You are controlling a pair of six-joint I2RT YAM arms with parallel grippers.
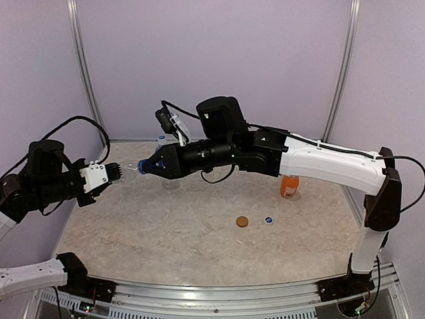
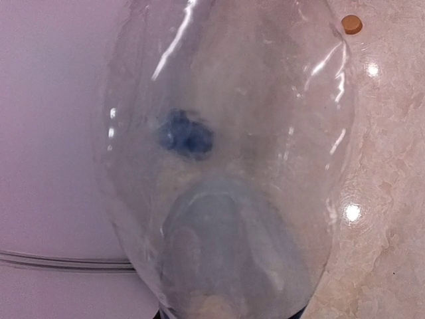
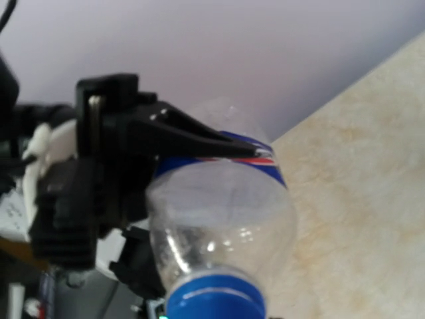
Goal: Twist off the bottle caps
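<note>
The clear plastic bottle with a dark blue label [image 3: 222, 206] is held well above the marbled beige tabletop [image 1: 166, 239], left of centre, lying roughly level between the two arms. The left gripper [image 1: 121, 173] is clamped on its body. In the right wrist view one black finger [image 3: 192, 136] presses across the label. The right gripper [image 1: 142, 166] is closed on the round blue screw cap [image 3: 216, 300] from the right.

The bottle looks empty, so it should be light. Its thin wall is soft — a hard squeeze would likely dent it and let it twist instead of resisting the turn. The glossy plastic may also slip. The shoulder and the base look like the stiffer places to hold. The cap is small and hard, best pinched across its rim.

Much is hidden. The bottom edge of the right wrist view cuts off the cap and shows none of that gripper's own fingers, so how squarely they sit cannot be told. The bottle's base fills the left wrist view, where the cap is only a blue blur through the plastic. From above, the bottle nearly vanishes against the table. Whether the cap has loosened cannot be told.

Toward the near right a small orange-brown cap [image 1: 242, 221] and a second blue cap [image 1: 268, 220] lie loose — the short bottle of orange liquid [image 1: 289, 186] stands just beyond them.
</note>
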